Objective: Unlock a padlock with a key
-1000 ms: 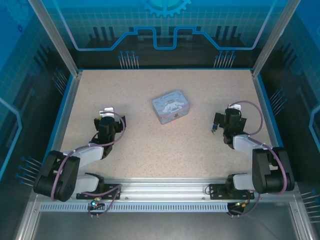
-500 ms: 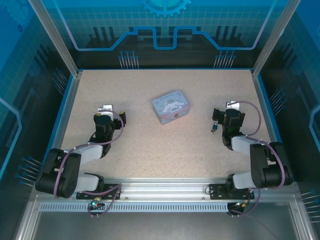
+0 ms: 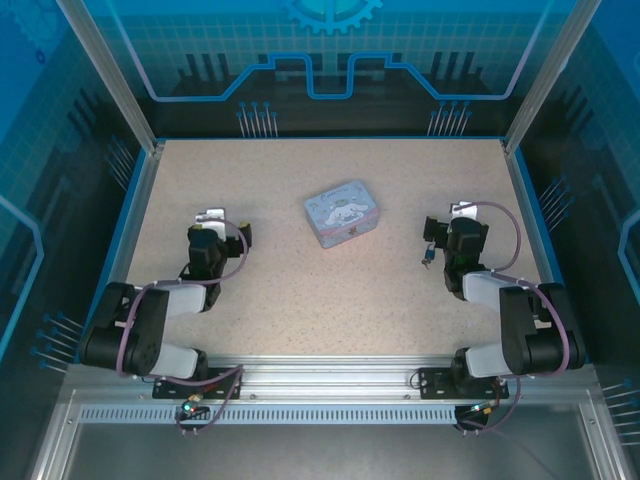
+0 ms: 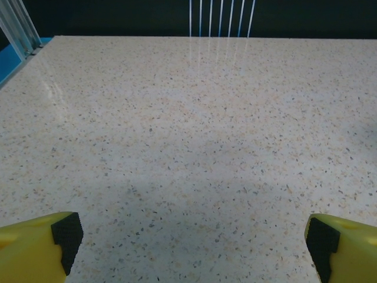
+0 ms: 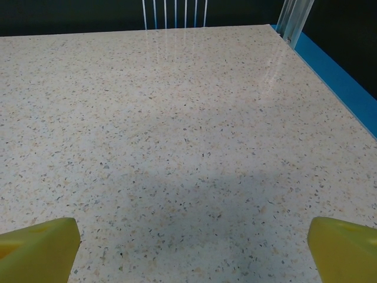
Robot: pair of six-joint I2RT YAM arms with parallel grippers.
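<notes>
My left gripper (image 3: 216, 224) stands open over bare table at the left, nothing between its yellow fingers (image 4: 35, 244). My right gripper (image 3: 457, 222) is open too, low over the table at the right, with its fingers (image 5: 38, 247) wide apart and empty. A tiny dark thing (image 3: 427, 258) lies on the table just left of the right wrist. It is too small to tell whether it is the key or the padlock. In the left wrist view the left gripper (image 4: 191, 239) faces the far edge. The right gripper (image 5: 191, 239) faces the far right corner.
A pale blue cartoon-printed tin (image 3: 341, 213) lies shut at the table's middle, between the two arms. The speckled table (image 3: 300, 290) has a blue rim and metal posts at its corners. White rods (image 4: 221, 17) stand behind the far edge.
Both arms have reached out a little from their bases. The left gripper has shifted slightly farther and so has the right one. Both stay wide open.
</notes>
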